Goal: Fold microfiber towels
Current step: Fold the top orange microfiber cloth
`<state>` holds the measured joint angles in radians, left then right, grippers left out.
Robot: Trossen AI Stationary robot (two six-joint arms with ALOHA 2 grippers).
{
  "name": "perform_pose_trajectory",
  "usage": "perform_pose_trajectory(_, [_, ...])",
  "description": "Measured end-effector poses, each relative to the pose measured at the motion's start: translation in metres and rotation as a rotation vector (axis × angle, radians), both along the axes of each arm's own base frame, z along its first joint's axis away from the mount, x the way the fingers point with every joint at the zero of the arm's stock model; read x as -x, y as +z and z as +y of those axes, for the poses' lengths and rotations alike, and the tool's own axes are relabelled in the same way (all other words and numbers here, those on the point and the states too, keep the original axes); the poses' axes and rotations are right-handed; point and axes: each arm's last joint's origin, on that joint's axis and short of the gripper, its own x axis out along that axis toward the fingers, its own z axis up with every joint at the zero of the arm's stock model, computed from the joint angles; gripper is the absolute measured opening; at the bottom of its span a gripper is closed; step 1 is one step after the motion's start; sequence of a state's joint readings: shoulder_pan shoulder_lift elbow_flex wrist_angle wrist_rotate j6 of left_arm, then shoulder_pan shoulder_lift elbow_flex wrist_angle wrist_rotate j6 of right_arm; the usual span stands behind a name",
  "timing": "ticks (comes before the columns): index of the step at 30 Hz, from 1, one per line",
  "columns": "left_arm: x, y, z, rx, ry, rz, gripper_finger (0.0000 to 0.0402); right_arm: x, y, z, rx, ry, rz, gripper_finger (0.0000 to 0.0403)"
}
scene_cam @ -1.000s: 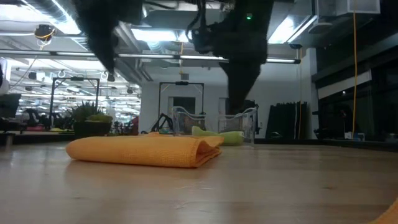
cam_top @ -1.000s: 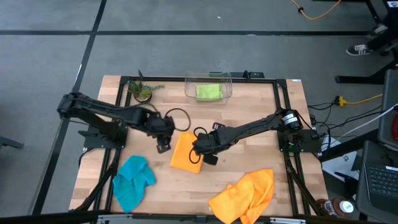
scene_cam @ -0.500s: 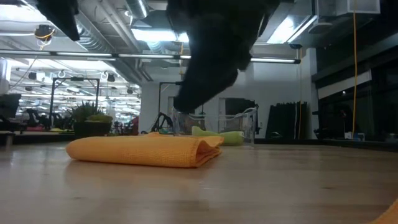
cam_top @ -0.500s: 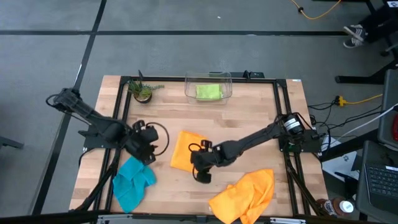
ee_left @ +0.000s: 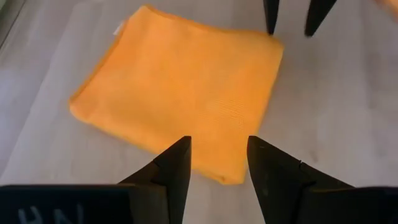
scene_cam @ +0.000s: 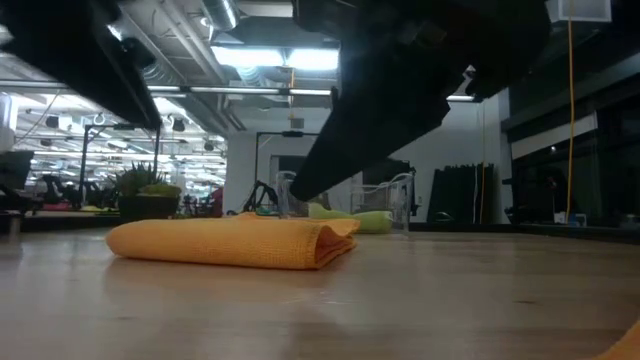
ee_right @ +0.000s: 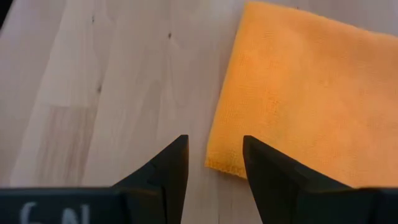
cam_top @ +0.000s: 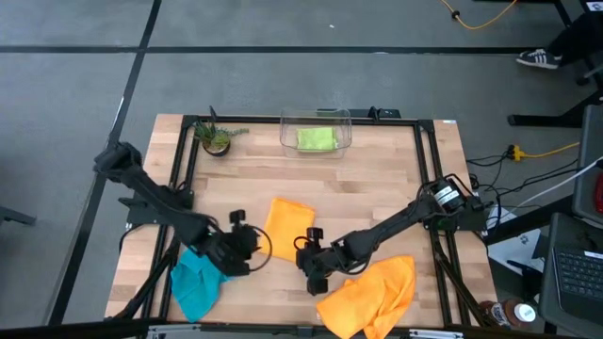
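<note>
Now the folded orange towel (cam_top: 287,224) lies unfinished; both the left gripper (cam_top: 247,247) and right gripper (cam_top: 312,261) hang narrowly parted, empty. Next, pinch the folded orange towel by its near corners.

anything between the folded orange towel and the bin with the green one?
Nothing: in the high view only bare wood separates the folded orange towel from the clear bin holding the green towel.
</note>
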<state>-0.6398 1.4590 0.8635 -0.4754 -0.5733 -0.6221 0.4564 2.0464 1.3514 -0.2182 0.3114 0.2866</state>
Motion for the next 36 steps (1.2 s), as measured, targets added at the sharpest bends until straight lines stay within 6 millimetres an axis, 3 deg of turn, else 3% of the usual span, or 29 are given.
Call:
perform_pose_trajectory(7, [-0.020,-0.034,0.002,0.033,-0.044,0.143,0.0150,-0.001,0.001,0.000,0.011,0.039,-0.007,0.0163])
perform_pose_trajectory(15, [-0.022,-0.044,-0.003,0.025,-0.136,0.195,0.0199,-0.010,-0.011,-0.001,0.014,0.067,-0.032,0.0255])
perform_pose_trajectory(18, [-0.021,-0.044,-0.005,0.038,-0.151,0.203,0.0221,-0.010,-0.012,-0.003,0.051,0.041,-0.038,0.0273])
perform_pose_trajectory(23, [-0.023,-0.044,-0.004,0.037,-0.152,0.195,0.0237,-0.012,-0.012,-0.006,0.024,0.053,-0.027,0.0272])
perform_pose_trajectory(29, [-0.029,-0.044,-0.001,0.058,-0.137,0.169,0.0234,-0.014,-0.027,-0.005,0.003,0.068,-0.001,0.0264])
perform_pose_trajectory(36, [-0.030,-0.067,0.006,0.082,-0.105,0.255,0.0234,-0.016,-0.043,-0.009,-0.022,0.011,0.044,0.0265])
